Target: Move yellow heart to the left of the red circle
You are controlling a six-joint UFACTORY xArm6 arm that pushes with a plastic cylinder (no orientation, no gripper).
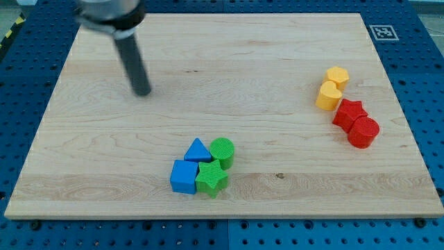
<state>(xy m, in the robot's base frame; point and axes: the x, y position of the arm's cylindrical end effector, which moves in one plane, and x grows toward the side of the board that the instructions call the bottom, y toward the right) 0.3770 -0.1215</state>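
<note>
You are looking at a pale wooden bench with visible grain, lying on a blue perforated surface; a black-and-white marker tag sits at the board's corner at the view's top right.

Taking the red circle as your landmark and going near to far: closest to the view's bottom, well to the view's left of it, is a tight cluster of a blue cube, a green star, a blue triangle and a green circle, all touching or nearly so. The red circle itself stands near the view's right edge, with a red star touching it on its upper left.

The yellow heart lies above and to the view's left of the red circle, just beyond the red star and against it. It is a glossy orange-yellow block, lobes hard to make out. A yellow hexagon sits just above it, touching.

There is no gripper on this arm, so nothing is held. My tip is moving fast, far to the view's left of the red circle, toward the view's top, well apart from every block.
</note>
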